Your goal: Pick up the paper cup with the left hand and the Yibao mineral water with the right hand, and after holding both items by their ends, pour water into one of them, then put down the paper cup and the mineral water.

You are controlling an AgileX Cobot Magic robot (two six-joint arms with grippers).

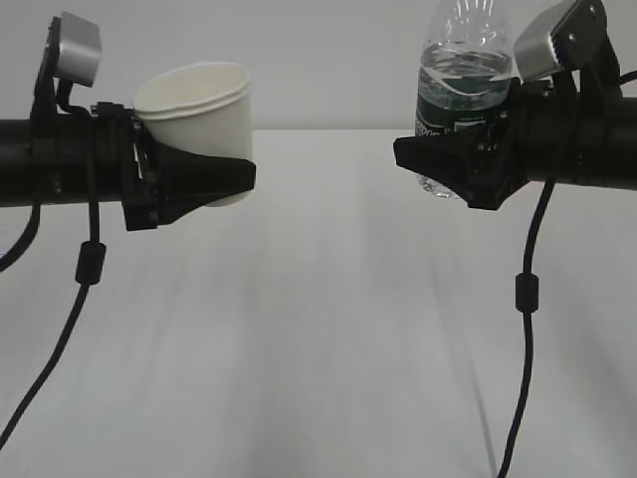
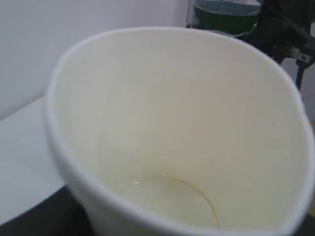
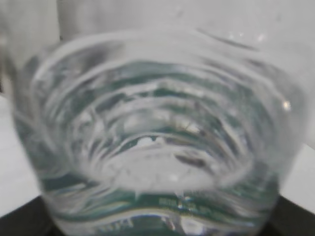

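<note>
Exterior view: left hand [image 1: 214, 179] clamped on paper cup [image 1: 199, 115], right hand [image 1: 438, 159] on Yibao mineral water [image 1: 463, 95], both above bench [image 1: 318, 339]; cup seemingly empty.

left hand [image 1: 214, 184] level, right hand [image 1: 438, 159] level, tools clamped

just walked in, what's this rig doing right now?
Both arms are holding things clear of the table. The left gripper holds the paper cup, tilted slightly; it seems to be empty. The right gripper holds the Yibao mineral water roughly upright and still partly full. The two are apart, and no water is pouring right now.
</note>
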